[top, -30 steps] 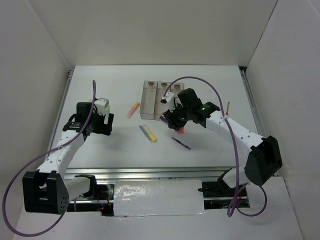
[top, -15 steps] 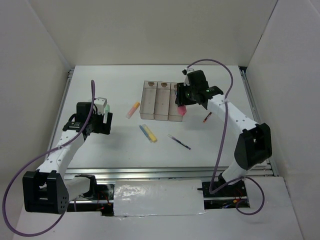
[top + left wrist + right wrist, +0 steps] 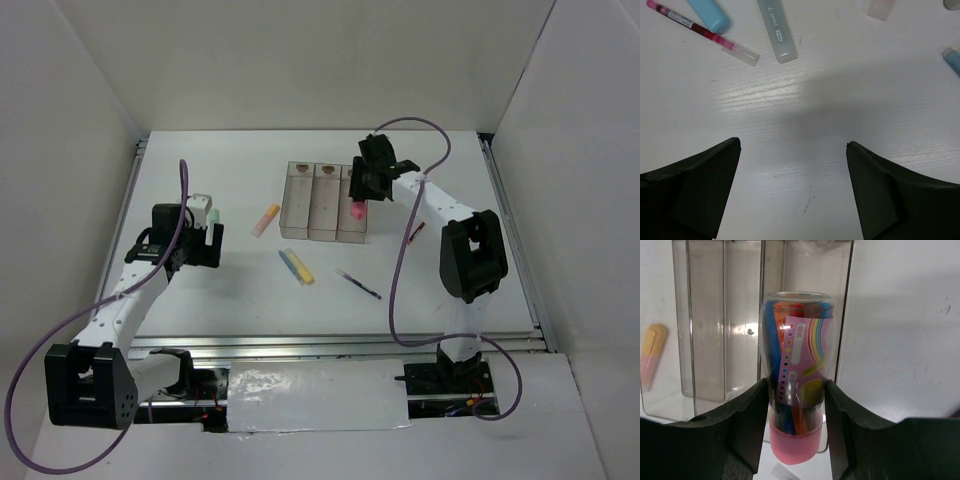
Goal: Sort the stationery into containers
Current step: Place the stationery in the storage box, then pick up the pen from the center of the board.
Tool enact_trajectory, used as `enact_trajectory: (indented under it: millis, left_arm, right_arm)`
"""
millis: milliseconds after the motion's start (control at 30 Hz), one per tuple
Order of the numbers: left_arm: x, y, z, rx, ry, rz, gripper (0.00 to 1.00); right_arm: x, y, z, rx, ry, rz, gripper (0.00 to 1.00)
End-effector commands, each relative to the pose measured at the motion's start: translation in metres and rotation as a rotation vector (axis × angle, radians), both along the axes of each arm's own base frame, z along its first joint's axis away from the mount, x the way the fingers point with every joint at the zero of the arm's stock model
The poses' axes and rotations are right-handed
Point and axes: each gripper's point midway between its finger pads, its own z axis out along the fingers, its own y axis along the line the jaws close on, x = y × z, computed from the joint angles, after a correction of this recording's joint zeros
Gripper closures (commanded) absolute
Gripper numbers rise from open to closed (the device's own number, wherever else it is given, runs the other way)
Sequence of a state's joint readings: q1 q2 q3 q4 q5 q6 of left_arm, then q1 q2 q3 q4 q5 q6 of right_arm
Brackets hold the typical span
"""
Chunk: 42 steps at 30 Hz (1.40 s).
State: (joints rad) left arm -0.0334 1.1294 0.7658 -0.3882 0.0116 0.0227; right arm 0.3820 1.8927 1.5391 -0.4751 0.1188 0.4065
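My right gripper (image 3: 366,188) is shut on the clear pink-capped bottle of coloured pens and holds it over the right-hand one of three joined clear bins (image 3: 297,205). In the right wrist view the bottle (image 3: 796,365) stands between my fingers (image 3: 747,415), with the bins (image 3: 705,340) behind it. My left gripper (image 3: 208,243) is open and empty over bare table at the left. An orange-yellow marker (image 3: 265,219), a yellow and a blue pen (image 3: 296,266), a dark purple pen (image 3: 358,284) and a thin red pen (image 3: 414,235) lie on the table.
The left wrist view shows my open gripper (image 3: 792,145) and, beyond it, a thin red pen (image 3: 700,30), a light blue marker (image 3: 710,15) and a translucent pen (image 3: 776,30). White walls enclose the table on three sides.
My right arm has carried the bottle of pens from the near edge of the bins and now holds it over the right-hand bin. The left arm has barely moved.
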Motion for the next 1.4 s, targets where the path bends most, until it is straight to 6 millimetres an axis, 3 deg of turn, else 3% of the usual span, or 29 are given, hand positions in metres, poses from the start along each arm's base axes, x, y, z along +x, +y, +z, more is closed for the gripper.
enact_trajectory:
  millis: [0, 133, 167, 267, 333, 533, 700, 733, 800, 833, 900, 967, 1000, 1033, 1067, 1100, 1167, 1200, 1233, 1300, 1333, 1367]
  left_arm:
    - [0.008, -0.003, 0.017, -0.016, -0.084, -0.017, 0.01]
    - [0.008, -0.003, 0.016, -0.017, -0.077, -0.020, 0.01]
    - [0.008, -0.003, 0.014, -0.015, -0.069, -0.019, 0.01]
    - [0.009, -0.003, 0.013, -0.013, -0.061, -0.016, 0.01]
    - [0.008, -0.002, 0.012, -0.013, -0.058, -0.014, 0.01]
    - [0.007, -0.005, 0.014, -0.020, -0.077, -0.035, 0.01]
    - [0.005, -0.016, 0.027, -0.043, -0.146, -0.114, 0.03]
    - [0.006, -0.020, 0.030, -0.050, -0.171, -0.139, 0.06]
    - [0.003, -0.037, 0.034, -0.071, -0.209, -0.278, 0.11]
    - [0.003, -0.043, 0.036, -0.054, -0.232, -0.360, 0.18]
    - [0.009, -0.053, 0.034, -0.089, -0.234, -0.408, 0.24]
    - [0.026, -0.055, 0.030, -0.112, -0.213, -0.395, 0.24]
    - [0.038, -0.056, 0.039, -0.114, -0.223, -0.392, 0.25]
    - [0.045, -0.056, 0.036, -0.122, -0.202, -0.387, 0.25]
    - [0.053, -0.056, 0.020, -0.135, -0.146, -0.377, 0.26]
    - [0.067, -0.057, 0.028, -0.138, -0.158, -0.371, 0.27]
    - [0.080, -0.058, 0.009, -0.157, -0.098, -0.361, 0.27]
    - [0.092, -0.060, 0.015, -0.162, -0.111, -0.361, 0.27]
    - [0.098, -0.062, 0.000, -0.175, -0.070, -0.361, 0.28]
    - [0.114, -0.067, 0.001, -0.187, -0.069, -0.365, 0.28]
    - [0.117, -0.070, -0.014, -0.202, -0.025, -0.363, 0.29]
    - [0.126, -0.072, -0.012, -0.208, -0.027, -0.365, 0.29]
  right_arm:
    - [0.037, 0.004, 0.028, 0.034, -0.127, -0.034, 0.99]
    - [0.044, 0.007, 0.020, 0.026, -0.119, -0.020, 0.79]
    - [0.046, 0.007, 0.017, 0.024, -0.116, -0.017, 0.66]
    - [0.047, 0.009, 0.010, 0.023, -0.106, -0.016, 0.51]
    - [0.047, 0.009, 0.006, 0.021, -0.097, -0.018, 0.33]
    - [0.043, 0.009, 0.008, 0.024, -0.088, -0.017, 0.14]
    - [0.034, 0.010, 0.034, 0.071, -0.111, 0.023, 0.20]
    - [0.030, 0.011, 0.051, 0.094, -0.138, 0.046, 0.22]
    - [0.023, 0.010, 0.062, 0.102, -0.149, 0.067, 0.24]
    - [0.019, 0.007, 0.077, 0.106, -0.176, 0.079, 0.25]
    - [0.007, 0.004, 0.090, 0.119, -0.188, 0.106, 0.26]
    - [-0.005, -0.004, 0.096, 0.099, -0.196, 0.138, 0.26]
    - [-0.009, -0.008, 0.097, 0.093, -0.198, 0.144, 0.27]
    - [-0.012, -0.011, 0.096, 0.089, -0.194, 0.151, 0.27]
    - [-0.018, -0.012, 0.096, 0.089, -0.187, 0.166, 0.27]
    - [-0.024, -0.017, 0.095, 0.080, -0.182, 0.177, 0.28]
    - [-0.034, -0.021, 0.092, 0.076, -0.164, 0.202, 0.29]
    - [-0.037, -0.022, 0.092, 0.066, -0.167, 0.229, 0.29]
    - [-0.042, -0.023, 0.089, 0.068, -0.159, 0.242, 0.30]
    - [-0.045, -0.029, 0.088, 0.049, -0.162, 0.262, 0.30]
    - [-0.048, -0.029, 0.088, 0.047, -0.164, 0.273, 0.30]
    - [-0.050, -0.029, 0.088, 0.034, -0.166, 0.297, 0.30]
